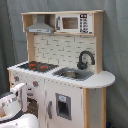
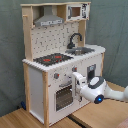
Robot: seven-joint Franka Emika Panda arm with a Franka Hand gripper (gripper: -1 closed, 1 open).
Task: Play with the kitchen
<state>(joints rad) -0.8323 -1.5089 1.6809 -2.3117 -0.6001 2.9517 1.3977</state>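
Note:
The kitchen [image 1: 65,92] [image 2: 37,85] is a white and light-wood toy. It has a black-red stovetop [image 1: 37,65] [image 2: 52,59], a silver sink [image 1: 73,74] [image 2: 81,50], a black faucet [image 1: 85,58] [image 2: 75,39] and a grey hood [image 1: 40,27] [image 2: 50,21]. In the second exterior view my gripper [image 2: 77,79] is at the kitchen's front panel, in front of the windowed oven door [image 2: 64,96] and below a knob [image 2: 74,70]. In the first exterior view the white gripper [image 1: 19,96] is low at the first exterior view's left, in front of the oven door.
The kitchen stands on a wooden table [image 2: 100,117] in front of a grey curtain [image 2: 115,30]. A toy microwave [image 1: 75,22] sits on the top shelf. A cupboard door with a dark panel [image 1: 63,106] is beside the oven.

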